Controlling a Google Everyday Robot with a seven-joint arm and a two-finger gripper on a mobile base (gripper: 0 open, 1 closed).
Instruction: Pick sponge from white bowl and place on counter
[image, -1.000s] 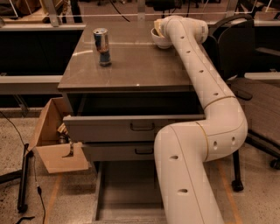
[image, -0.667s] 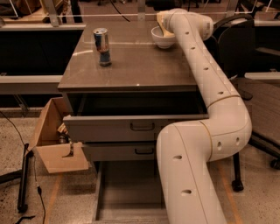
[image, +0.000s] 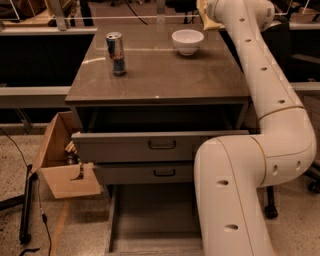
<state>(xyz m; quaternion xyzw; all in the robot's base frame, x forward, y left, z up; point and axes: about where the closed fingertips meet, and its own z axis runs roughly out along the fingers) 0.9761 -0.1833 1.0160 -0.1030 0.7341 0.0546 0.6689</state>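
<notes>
The white bowl stands at the far right of the counter, and its inside looks empty from here. My gripper is at the top edge of the camera view, raised just above and to the right of the bowl, mostly hidden behind my arm. A pale cream-yellow shape shows there. I cannot tell whether it is the sponge or part of the gripper. No sponge shows on the counter.
A silver and red can stands upright at the counter's far left. The top drawer is pulled out, and the bottom drawer is pulled out further. A cardboard box sits left of the cabinet. My arm fills the right foreground.
My arm has lifted up and away from the bowl. The bowl, partly covered before, now shows whole. The can has not moved.
</notes>
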